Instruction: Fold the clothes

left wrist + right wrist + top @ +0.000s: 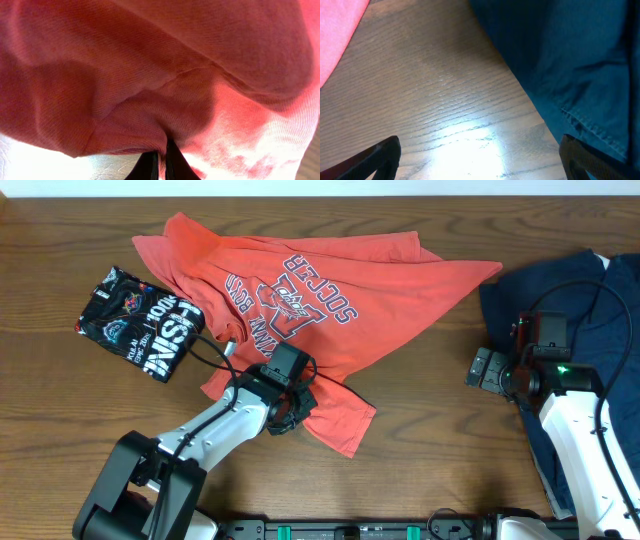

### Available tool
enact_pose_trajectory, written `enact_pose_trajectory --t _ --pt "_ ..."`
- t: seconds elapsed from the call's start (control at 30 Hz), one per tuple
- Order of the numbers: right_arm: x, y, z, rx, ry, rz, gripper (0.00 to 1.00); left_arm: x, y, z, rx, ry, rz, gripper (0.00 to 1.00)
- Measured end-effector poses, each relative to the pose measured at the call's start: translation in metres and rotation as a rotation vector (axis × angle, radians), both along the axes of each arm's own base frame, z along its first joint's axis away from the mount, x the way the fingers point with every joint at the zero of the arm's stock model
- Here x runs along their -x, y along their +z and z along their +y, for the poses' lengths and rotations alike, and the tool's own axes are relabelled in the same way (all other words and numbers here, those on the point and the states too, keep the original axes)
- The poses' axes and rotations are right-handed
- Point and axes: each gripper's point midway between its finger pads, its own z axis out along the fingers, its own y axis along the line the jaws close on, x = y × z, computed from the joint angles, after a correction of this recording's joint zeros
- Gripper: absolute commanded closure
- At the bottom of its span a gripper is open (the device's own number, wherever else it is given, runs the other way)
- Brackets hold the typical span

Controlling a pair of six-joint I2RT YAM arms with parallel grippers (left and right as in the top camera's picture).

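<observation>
Left to right. A folded black printed shirt (140, 321) lay on the bench (420, 480), well to the left of the left jaws and apart from them.

The left jaws, carried on the left arm (222, 423), were seen closed on a pinch of the coral-red shirt (300, 290) at its near edge. In the left wrist view the two fingers (148, 169) were drawn almost together, with a fold of the red cloth (150, 75) caught between them. From that grip the rest of the garment spread ahead of the jaws and to both sides. Its long axis was judged to run obliquely, from near the jaws to the far right. Its white lettering (312, 288) was reversed in the overhead view.

A strip of bare bench was left between the red hem and the right jaws. This was judged the open room for any fold drawn rightward.

The right jaws were held wide open over bare wood and gripped nothing. The red cloth (337, 35) was visible to their far left, and the navy shirt (570, 60) lay just to their right with its hemmed edge nearest. The left arm was therefore the nearer to the coral-red shirt.
</observation>
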Motion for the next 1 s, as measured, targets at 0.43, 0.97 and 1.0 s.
enact_pose_trajectory --t 0.43,0.97,1.0 --pt "0.008 -0.004 0.015 -0.071 0.053 0.035 0.04 0.021 0.077 0.098 -0.096 -0.032 -0.050 0.94" --pt "-0.029 -0.044 0.043 -0.233 0.047 0.046 0.15 0.054 0.125 0.179 -0.153 0.202 -0.174 0.94" --pt "-0.033 -0.046 0.045 -0.236 0.048 0.036 0.15 0.053 0.125 0.181 -0.154 0.205 -0.176 0.94"
